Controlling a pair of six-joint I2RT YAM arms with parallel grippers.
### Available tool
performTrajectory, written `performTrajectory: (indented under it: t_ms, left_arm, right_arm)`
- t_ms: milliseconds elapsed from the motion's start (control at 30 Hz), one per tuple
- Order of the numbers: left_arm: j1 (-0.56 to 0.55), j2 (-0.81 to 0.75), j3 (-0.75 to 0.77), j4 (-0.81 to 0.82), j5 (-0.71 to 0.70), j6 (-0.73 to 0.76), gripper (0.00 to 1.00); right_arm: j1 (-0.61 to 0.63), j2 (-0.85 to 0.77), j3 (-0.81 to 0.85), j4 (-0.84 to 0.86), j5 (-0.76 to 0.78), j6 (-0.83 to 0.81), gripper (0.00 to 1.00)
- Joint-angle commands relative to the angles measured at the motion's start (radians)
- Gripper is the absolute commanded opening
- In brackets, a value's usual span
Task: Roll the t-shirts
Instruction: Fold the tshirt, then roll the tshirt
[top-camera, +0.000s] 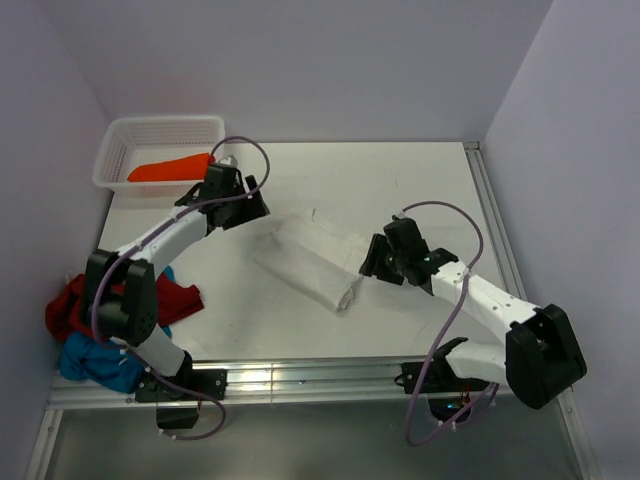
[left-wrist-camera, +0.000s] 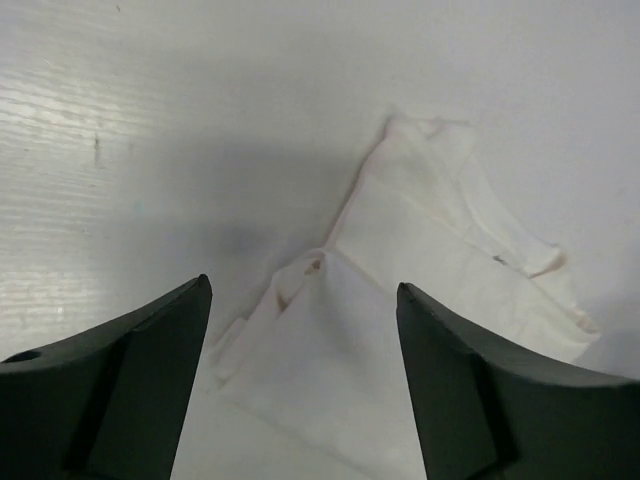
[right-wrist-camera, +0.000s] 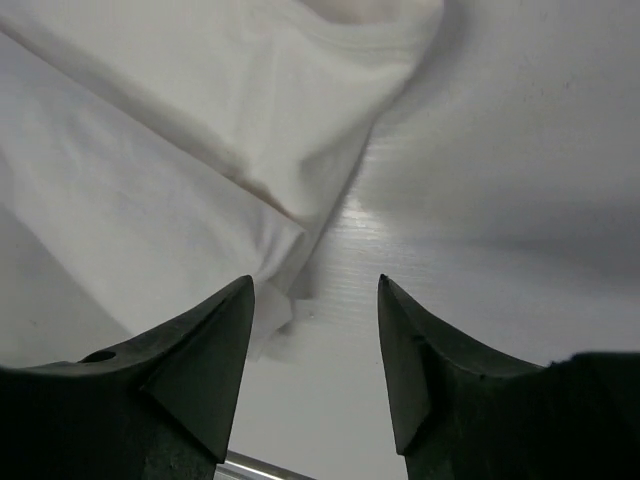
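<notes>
My left pincer (left-wrist-camera: 302, 290) is spread wide and grips nothing. Between its two dark fingers (left-wrist-camera: 130, 370), in the left wrist view, I see one end of the white t-shirt (left-wrist-camera: 430, 270) lying on the bench (left-wrist-camera: 150, 130), its folded corner pointing up the gap. I cannot tell whether my fingertips touch the cloth or hang just above it.

My right pincer (right-wrist-camera: 314, 285) is also open and holds nothing. Its left finger sits over the hem of the same white t-shirt, and its right finger is over bare bench. A layered fold of the cloth runs across the top of the right wrist view, ending in a rounded edge.

From above, the white t-shirt is folded into a long band lying slantwise in the middle of the bench, from my left pincer at its far end to my right pincer at its near end. My two arms reach in from either side.

Further out, the orange t-shirt (top-camera: 170, 168) lies inside the white mesh basket (top-camera: 160, 122) at the far left corner. The red t-shirt (top-camera: 68, 305) and the blue t-shirt (top-camera: 95, 362) are heaped together at the near left edge, beside my left arm's base, the blue one nearer the front.
</notes>
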Motion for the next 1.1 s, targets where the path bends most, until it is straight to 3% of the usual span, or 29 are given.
performTrajectory:
  t_ms: [0,100,200,267,367,400,533,633,667,700,800,933,1067]
  left_arm:
    - [0.005,-0.157,0.024,-0.07,-0.082,0.013,0.81]
    - [0.034,-0.25,-0.1,-0.034,-0.018,-0.046,0.99]
    - [0.096,-0.344,-0.239,0.091,0.195,-0.105,1.0]
    - [0.12,-0.377,-0.362,0.2,0.243,-0.166,0.99]
    - [0.124,-0.424,-0.48,0.275,0.261,-0.229,0.99]
    - [0.124,-0.443,-0.534,0.319,0.277,-0.246,0.99]
    - [0.124,-0.47,-0.626,0.396,0.263,-0.318,0.99]
    - [0.124,-0.47,-0.659,0.441,0.248,-0.344,0.99]
    - [0.124,-0.458,-0.666,0.458,0.251,-0.35,0.99]
    - [0.124,-0.447,-0.679,0.482,0.269,-0.369,0.99]
    - [0.124,-0.378,-0.682,0.563,0.303,-0.389,0.93]
    - [0.124,-0.259,-0.637,0.603,0.318,-0.378,0.73]
    - [0.124,-0.214,-0.619,0.633,0.315,-0.38,0.67]
  right_arm:
    - [0.019,-0.064,0.105,-0.081,0.071,-0.082,0.61]
    - [0.069,-0.104,0.137,-0.081,0.108,-0.145,0.66]
    - [0.112,-0.149,0.15,-0.024,0.103,-0.182,0.66]
    - [0.17,-0.167,0.151,0.022,0.117,-0.225,0.66]
    - [0.235,-0.17,0.159,0.074,0.145,-0.266,0.71]
    - [0.244,-0.147,0.157,0.094,0.125,-0.3,0.9]
    - [0.342,-0.078,0.238,0.053,0.275,-0.446,0.87]
    - [0.373,-0.045,0.288,0.055,0.262,-0.48,0.84]
    - [0.384,-0.028,0.3,0.063,0.255,-0.496,0.89]
    - [0.391,-0.015,0.303,0.072,0.243,-0.551,1.0]
    - [0.453,0.046,0.317,0.105,0.324,-0.611,1.0]
    - [0.543,0.144,0.34,0.138,0.451,-0.651,1.0]
    - [0.571,0.189,0.361,0.146,0.435,-0.642,1.0]
